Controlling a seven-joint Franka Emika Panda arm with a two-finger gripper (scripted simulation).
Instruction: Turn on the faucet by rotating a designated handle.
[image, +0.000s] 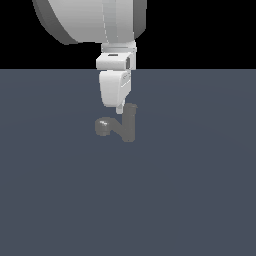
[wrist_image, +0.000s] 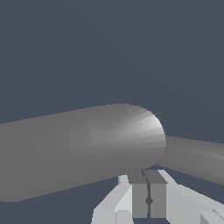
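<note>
The dull-grey faucet (image: 130, 125) stands on the dark floor, with its upright body at the exterior view's middle. A slanted arm runs up and left from its lower part to the rounded spout head (image: 103, 126). My white gripper (image: 120, 109) hangs straight above it, with the fingertips just beside the top of the upright body. In the wrist view, a thick grey cylinder of the faucet (wrist_image: 78, 148) fills the middle and a thinner grey piece (wrist_image: 197, 159) runs off from its rounded end. The finger pads (wrist_image: 141, 200) are pressed together right below it, holding nothing. I cannot pick out the handle for certain.
A flat blue-grey floor (image: 200, 200) surrounds the faucet on all sides. The arm's large white links (image: 90, 20) hang above the scene at the top of the exterior view.
</note>
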